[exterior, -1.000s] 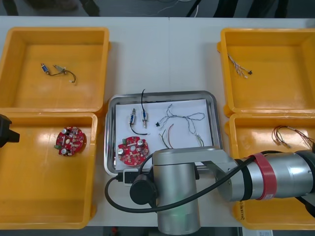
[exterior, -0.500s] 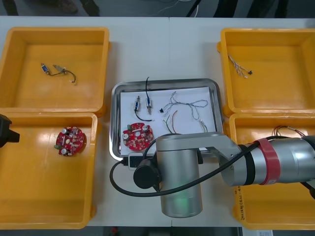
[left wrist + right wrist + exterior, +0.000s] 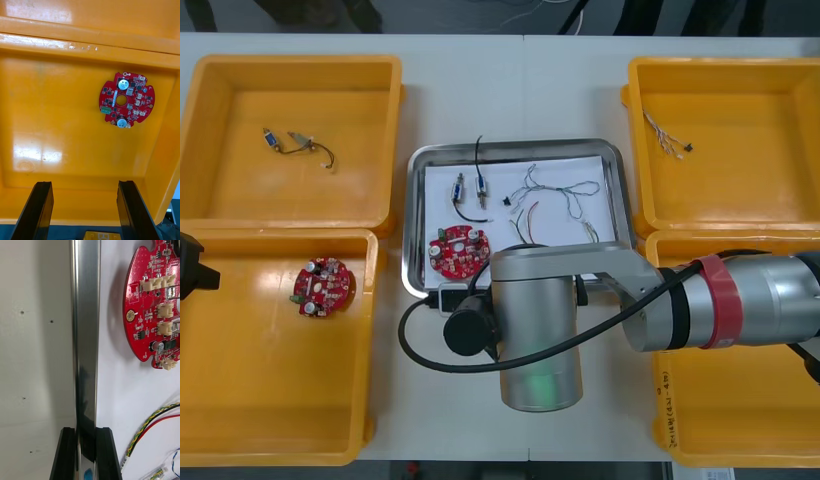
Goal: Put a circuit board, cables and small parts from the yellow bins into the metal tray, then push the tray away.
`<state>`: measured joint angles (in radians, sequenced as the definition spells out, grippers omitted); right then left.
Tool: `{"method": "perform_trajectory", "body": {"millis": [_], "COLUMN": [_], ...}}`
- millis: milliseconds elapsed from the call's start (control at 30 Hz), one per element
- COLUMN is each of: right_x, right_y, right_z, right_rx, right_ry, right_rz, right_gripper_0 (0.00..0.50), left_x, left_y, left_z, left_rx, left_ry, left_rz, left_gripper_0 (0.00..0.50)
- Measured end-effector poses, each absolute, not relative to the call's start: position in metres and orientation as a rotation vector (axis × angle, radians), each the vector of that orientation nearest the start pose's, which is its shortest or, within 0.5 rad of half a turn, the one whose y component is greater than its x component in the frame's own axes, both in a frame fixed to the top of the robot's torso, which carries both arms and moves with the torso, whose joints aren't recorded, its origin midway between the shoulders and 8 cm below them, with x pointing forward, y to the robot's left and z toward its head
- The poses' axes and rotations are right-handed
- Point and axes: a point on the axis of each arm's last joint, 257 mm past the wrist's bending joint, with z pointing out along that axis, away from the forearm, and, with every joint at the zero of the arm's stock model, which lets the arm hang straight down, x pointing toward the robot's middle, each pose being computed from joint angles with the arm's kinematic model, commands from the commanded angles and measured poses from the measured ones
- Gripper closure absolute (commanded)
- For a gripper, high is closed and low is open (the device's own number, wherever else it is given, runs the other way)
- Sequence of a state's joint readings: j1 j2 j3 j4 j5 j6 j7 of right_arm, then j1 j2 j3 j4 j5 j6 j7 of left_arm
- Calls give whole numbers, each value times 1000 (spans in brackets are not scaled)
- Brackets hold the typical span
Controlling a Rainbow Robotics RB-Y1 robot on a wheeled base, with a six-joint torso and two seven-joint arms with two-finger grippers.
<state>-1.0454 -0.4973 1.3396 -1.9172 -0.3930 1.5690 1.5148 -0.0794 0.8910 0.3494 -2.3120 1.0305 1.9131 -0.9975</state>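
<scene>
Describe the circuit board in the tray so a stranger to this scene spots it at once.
Find the metal tray between the yellow bins at the table's middle. In its near left corner lies a round red circuit board. Its twin sits in a yellow bin; this one rests on white, beside cables.

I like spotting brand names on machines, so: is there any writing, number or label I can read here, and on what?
Only one can be read.
White label at the near right yellow bin's edge: print too small.
Red circuit board in the metal tray, whose rim the right gripper clamps: a printed box reads "QC STICKER".
Second circuit board, in the near left yellow bin: markings too small.
</scene>
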Motion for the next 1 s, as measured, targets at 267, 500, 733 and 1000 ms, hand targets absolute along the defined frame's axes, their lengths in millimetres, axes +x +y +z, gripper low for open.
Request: {"method": "perform_trajectory", "body": {"millis": [267,500,733,1000], "right_x": [438,455,471,485], "right_y": [-19,-16,-14,-12], "right_z": [-258,-247,-239,-234], "right_rx": [-1820,-1793,-1769,-1749], "right_ry": [1778,1760,1742,1732], "right_rz": [-700,-725,-739,-739], "right_gripper_0": [452,461,467,472], "left_x": [339,339,339,339], "left_y": [359,359,359,359], "left_z": [-151,-151,-151,-151], "left_rx": [-193,-193,-193,-193], "left_ry": [2703,2703,2703,2703], "left_rz": [-66,-66,-66,-66], "left_gripper_0": [0,0,0,0]}}
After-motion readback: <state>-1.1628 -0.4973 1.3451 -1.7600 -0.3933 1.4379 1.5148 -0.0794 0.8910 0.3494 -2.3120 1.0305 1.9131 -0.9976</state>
